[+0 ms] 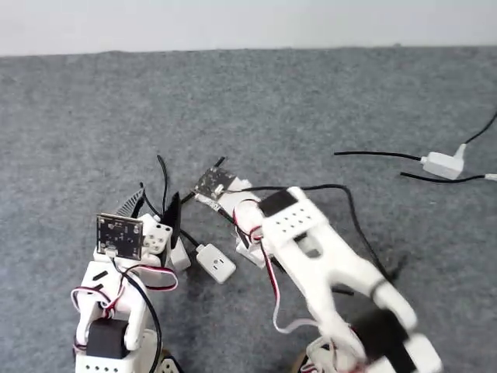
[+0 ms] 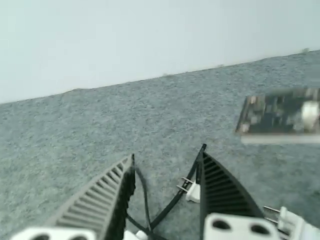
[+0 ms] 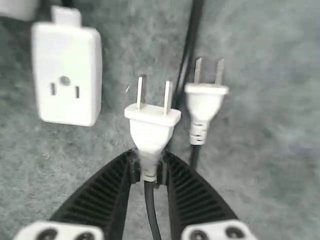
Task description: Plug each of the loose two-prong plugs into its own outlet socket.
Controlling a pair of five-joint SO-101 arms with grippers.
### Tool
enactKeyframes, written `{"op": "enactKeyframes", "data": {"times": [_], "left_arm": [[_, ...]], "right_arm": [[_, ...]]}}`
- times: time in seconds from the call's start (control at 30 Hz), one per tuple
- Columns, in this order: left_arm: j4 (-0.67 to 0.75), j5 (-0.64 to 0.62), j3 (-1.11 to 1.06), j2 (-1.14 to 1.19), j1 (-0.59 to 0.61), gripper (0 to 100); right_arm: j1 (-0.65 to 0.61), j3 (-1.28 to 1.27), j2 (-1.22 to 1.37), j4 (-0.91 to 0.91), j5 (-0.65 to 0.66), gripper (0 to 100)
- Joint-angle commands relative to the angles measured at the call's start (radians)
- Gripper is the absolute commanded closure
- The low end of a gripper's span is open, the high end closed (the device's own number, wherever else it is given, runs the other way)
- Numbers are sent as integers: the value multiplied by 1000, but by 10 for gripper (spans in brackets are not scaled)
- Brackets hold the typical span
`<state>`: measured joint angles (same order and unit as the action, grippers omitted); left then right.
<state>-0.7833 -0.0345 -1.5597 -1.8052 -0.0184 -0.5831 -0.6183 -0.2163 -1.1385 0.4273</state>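
Note:
My right gripper (image 3: 148, 159) is shut on the neck of a white two-prong plug (image 3: 151, 122), whose prongs point away from the wrist. A second white plug (image 3: 205, 102) lies just beside it on its black cable. A white outlet socket (image 3: 66, 75) rests on the carpet close ahead of the held plug, off to one side; from above the outlet socket (image 1: 216, 263) lies between the two arms. My left gripper (image 2: 166, 154) is open above black cables, with a small white plug (image 2: 192, 191) next to one finger. Another plug (image 2: 282, 218) lies farther out.
A second white outlet (image 1: 444, 165) with black cables lies far off at the right of the grey carpet (image 1: 311, 109). A black cable (image 1: 349, 210) loops around the right arm. The right arm's camera board (image 2: 280, 117) hangs close to the left gripper.

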Motion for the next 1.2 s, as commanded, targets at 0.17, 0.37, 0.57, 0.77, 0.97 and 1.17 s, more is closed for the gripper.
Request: {"op": "enactKeyframes", "data": {"times": [0.17, 0.37, 0.57, 0.77, 0.97, 1.17], "left_arm": [[-54, 14, 73, -15, -97, 793], [-150, 14, 142, -15, -110, 793], [-153, 14, 151, -15, -183, 793], [-153, 14, 148, -15, -192, 793], [-173, 14, 147, -15, -192, 793], [-167, 17, 110, -15, -192, 793]], "right_arm": [[-31, 87, -280, -136, 25, 991], [-131, 212, -285, -243, 28, 991], [-188, 230, -283, -262, 48, 991], [-186, 233, -292, -268, 49, 991], [-185, 242, -292, -289, 78, 991], [-191, 350, -292, -361, 80, 991]]}}
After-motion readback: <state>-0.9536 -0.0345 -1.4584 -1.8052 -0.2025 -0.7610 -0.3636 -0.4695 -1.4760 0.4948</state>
